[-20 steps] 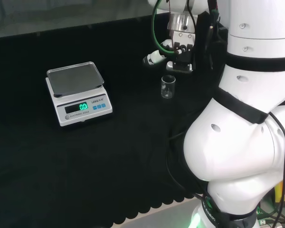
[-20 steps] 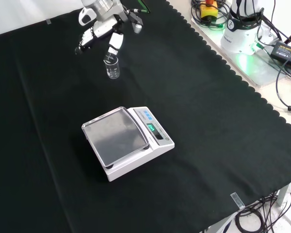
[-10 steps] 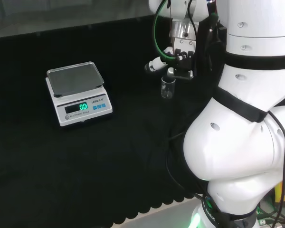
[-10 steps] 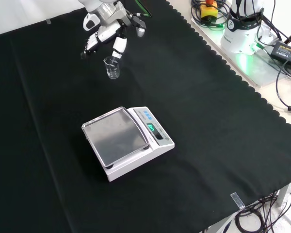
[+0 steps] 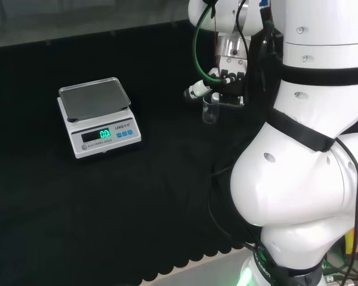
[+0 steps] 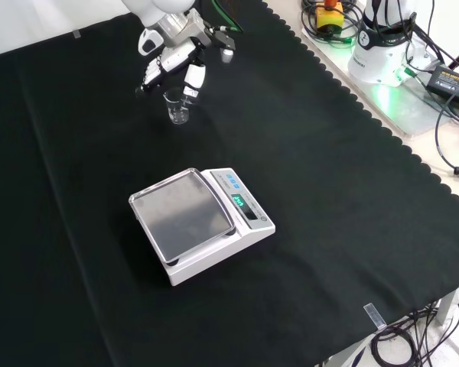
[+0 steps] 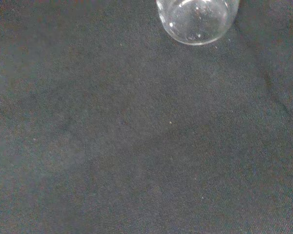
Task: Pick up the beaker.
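One clear beaker (image 6: 177, 106) stands upright on the black cloth (image 6: 329, 183), hand (image 6: 176, 60) right at its rim, fingers spread, nothing gripped. Scale (image 6: 199, 222) sits well apart, nearer the camera in front view, left in head view. Cloth around the beaker base (image 7: 198, 22) is bare.

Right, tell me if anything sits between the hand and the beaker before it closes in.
Nothing visible does. The hand hangs right at the beaker, its fingers reaching down beside the rim, with bare black cloth around the glass. The scale stands well apart, nearer the front view's camera, clear of the approach.
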`<control>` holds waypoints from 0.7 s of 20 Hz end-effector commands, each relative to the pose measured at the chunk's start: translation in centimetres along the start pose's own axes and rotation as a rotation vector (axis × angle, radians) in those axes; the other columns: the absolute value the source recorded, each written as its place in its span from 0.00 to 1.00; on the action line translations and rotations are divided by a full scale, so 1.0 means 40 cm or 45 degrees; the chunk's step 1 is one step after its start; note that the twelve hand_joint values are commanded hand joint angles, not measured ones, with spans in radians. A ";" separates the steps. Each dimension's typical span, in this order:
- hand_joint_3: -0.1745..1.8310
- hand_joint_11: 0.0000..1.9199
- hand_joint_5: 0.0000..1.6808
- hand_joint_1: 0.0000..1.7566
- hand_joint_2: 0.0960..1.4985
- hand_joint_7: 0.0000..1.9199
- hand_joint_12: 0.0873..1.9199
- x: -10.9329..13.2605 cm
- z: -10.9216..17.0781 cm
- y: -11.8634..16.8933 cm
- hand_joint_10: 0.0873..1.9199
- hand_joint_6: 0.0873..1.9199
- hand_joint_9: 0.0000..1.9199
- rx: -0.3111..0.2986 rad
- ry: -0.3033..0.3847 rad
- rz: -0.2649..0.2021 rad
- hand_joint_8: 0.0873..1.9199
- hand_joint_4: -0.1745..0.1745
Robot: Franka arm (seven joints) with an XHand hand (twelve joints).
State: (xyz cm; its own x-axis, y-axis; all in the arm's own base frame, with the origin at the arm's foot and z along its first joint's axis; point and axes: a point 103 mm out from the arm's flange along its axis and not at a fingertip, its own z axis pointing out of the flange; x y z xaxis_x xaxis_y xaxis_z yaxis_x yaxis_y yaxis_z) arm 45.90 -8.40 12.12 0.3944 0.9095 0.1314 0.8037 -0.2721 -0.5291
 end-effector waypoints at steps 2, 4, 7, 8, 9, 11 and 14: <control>0.07 0.00 0.05 0.23 0.58 0.00 0.77 0.002 0.025 0.007 0.31 0.00 0.00 0.011 -0.041 0.031 0.26 0.39; 0.07 0.00 0.04 0.24 0.58 0.00 0.78 0.003 0.029 0.009 0.34 0.00 0.00 0.009 -0.054 0.038 0.28 0.39; 0.07 0.04 0.05 0.26 0.57 0.00 0.78 0.004 0.035 0.012 0.40 0.00 0.00 0.010 -0.075 0.052 0.32 0.39; 0.07 0.06 0.05 0.27 0.56 0.00 0.78 0.004 0.038 0.014 0.43 0.00 0.00 0.011 -0.082 0.057 0.33 0.38; 0.07 0.08 0.05 0.28 0.56 0.00 0.77 0.004 0.040 0.015 0.44 0.00 0.01 0.006 -0.086 0.061 0.35 0.38; 0.06 0.12 0.06 0.30 0.56 0.03 0.75 0.005 0.045 0.019 0.46 0.00 0.05 -0.006 -0.087 0.069 0.38 0.37; 0.07 0.21 0.10 0.34 0.57 0.09 0.70 0.005 0.047 0.024 0.43 0.00 0.16 -0.028 -0.082 0.073 0.40 0.31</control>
State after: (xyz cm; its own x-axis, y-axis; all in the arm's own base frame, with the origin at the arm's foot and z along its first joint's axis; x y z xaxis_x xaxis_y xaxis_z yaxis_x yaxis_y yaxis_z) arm 45.87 -7.96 10.37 0.4066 0.9122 0.0511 0.7859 -0.3207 -0.5288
